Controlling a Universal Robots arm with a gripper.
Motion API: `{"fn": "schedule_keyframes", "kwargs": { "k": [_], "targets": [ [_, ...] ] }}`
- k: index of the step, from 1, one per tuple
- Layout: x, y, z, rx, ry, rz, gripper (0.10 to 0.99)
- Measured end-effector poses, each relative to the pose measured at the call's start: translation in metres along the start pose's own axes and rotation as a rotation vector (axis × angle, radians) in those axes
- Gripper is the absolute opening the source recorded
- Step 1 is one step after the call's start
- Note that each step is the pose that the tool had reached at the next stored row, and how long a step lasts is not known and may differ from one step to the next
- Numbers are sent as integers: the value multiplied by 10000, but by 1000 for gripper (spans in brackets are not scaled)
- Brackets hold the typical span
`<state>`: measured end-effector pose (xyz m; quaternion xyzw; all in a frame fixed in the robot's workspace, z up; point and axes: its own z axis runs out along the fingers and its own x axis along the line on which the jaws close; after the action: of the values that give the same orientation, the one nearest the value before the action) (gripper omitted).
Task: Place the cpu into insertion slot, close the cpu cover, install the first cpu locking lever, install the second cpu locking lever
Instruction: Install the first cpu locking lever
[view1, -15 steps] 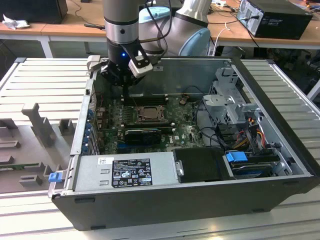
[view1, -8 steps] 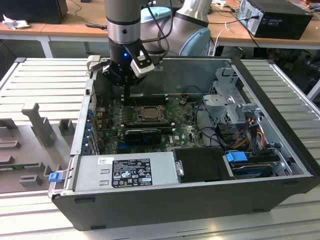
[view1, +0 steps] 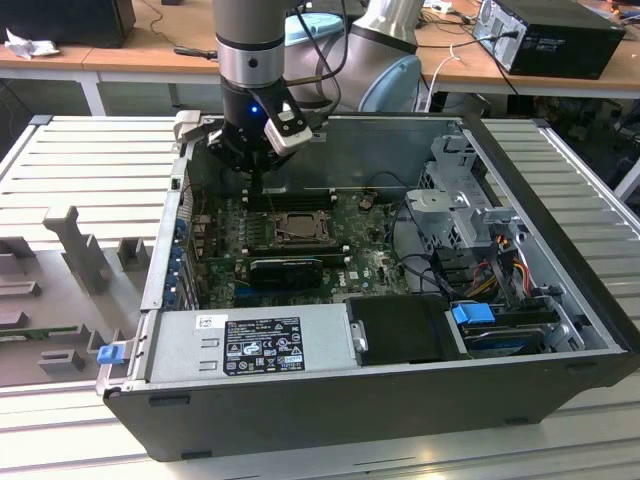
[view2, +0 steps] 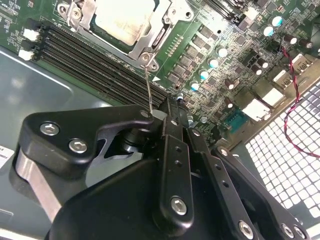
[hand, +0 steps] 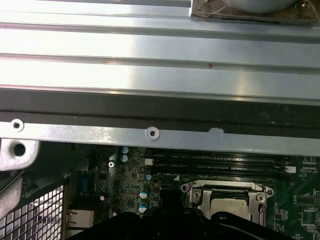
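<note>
exterior view, upper centre-left: tool (view1: 257, 188) is hanging inside the computer case (view1: 560, 260), just above the memory slots (view1: 290, 199). lower right of it, cpu (view1: 298, 229) is sitting in the insertion slot (view1: 325, 238), cpu cover (view2: 161, 27) lying shut over it. second wrist view: tool fingers (view2: 174, 120) are pressing together, a thin locking lever (view2: 148, 85) running to their tips.

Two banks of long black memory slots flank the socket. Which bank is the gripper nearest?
The far bank, between the insertion slot and the case's far wall; the gripper hangs at its end. The other bank lies toward the power supply.
</note>
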<state>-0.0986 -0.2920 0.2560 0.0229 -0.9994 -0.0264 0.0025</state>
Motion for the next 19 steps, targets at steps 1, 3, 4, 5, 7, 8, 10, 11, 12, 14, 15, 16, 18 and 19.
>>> {"fn": "schedule_keyframes", "kwargs": {
  "k": [1,3,4,5,7,8,10,11,12,14,15,16,18,19],
  "targets": [
    [-4,0,0,0,0,1,106],
    [-10,0,0,0,0,0,106],
    [-13,-1,0,0,0,0,106],
    [-16,-1,0,0,0,1,106],
    [-20,-1,0,0,0,1,106],
    [-25,-1,0,-1,0,0,106],
    [-28,-1,0,-1,0,1,106],
    [-31,-1,0,-1,0,0,106],
    [-32,-1,0,0,0,0,106],
    [-41,-2,0,0,0,0,106],
    [-43,-2,0,0,0,0,106],
    [-46,-2,0,-1,0,1,106],
    [-50,-2,0,0,1,1,106],
    [-53,-2,0,0,0,0,106]
  ]
}}
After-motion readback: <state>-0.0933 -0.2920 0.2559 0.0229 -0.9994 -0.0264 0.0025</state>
